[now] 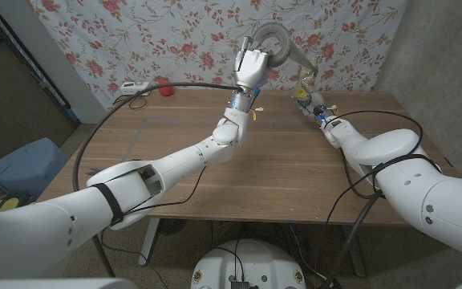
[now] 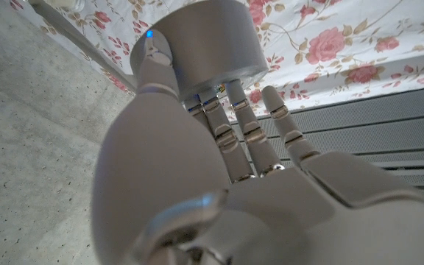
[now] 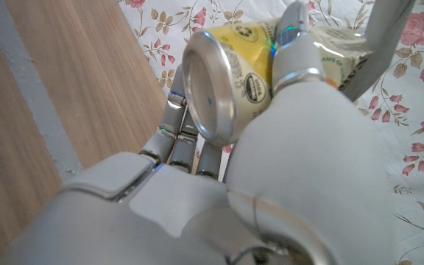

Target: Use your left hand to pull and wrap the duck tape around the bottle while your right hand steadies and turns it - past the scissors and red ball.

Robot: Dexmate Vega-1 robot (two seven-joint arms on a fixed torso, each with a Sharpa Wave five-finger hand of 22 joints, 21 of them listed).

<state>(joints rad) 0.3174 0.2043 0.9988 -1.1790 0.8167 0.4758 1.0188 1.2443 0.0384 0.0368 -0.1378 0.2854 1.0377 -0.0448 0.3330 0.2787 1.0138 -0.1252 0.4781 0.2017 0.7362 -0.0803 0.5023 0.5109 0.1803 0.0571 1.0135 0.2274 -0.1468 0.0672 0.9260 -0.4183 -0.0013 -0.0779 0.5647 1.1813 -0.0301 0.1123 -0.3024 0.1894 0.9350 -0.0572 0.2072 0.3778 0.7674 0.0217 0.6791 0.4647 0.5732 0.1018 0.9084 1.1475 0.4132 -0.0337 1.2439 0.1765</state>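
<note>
Bottle (image 3: 230, 81) gripped in R hand (image 3: 271, 169).

From my remote feed: wooden desk (image 1: 295, 168) w/ a faint taped rectangle outline on its left half. Behind it hangs a floral cloth backdrop (image 1: 135, 40), white w/ pink roses, across the far wall. Grey concrete wall (image 1: 439, 48) on the right; darker wall and doorway-like gap far left. Blue bin (image 1: 18, 164) on the floor near left, beside the desk. Grey floor underneath. Light even, soft, no hard shadows.
</note>
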